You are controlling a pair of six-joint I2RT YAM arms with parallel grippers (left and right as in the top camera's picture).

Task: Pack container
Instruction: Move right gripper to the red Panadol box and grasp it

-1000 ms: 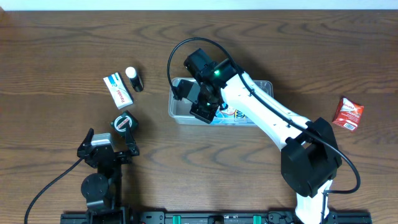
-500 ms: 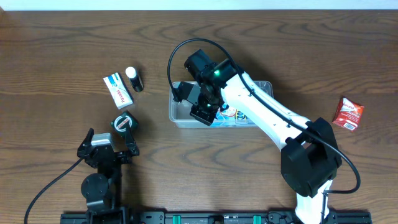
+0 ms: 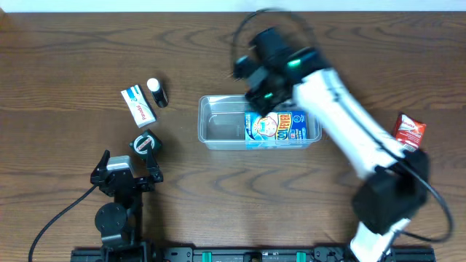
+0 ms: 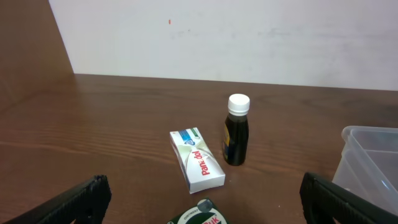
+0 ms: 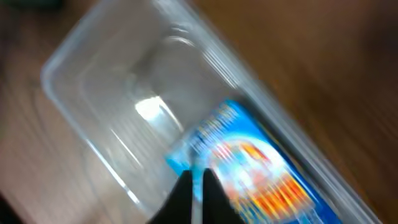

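Our right end effector (image 5: pixel 196 186) hovers nearly closed and empty above the container (image 3: pixel 218 125) at mid-worktop. A blue packet (image 3: pixel 277 127) lies flat inside it, sparing room. Our left end effector (image 4: pixel 200 190) waits wide open by the front edge.

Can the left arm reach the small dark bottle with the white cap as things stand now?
Probably yes. The left gripper is open and faces the bottle, which stands upright beside the white box. Only the low green box lies between them.
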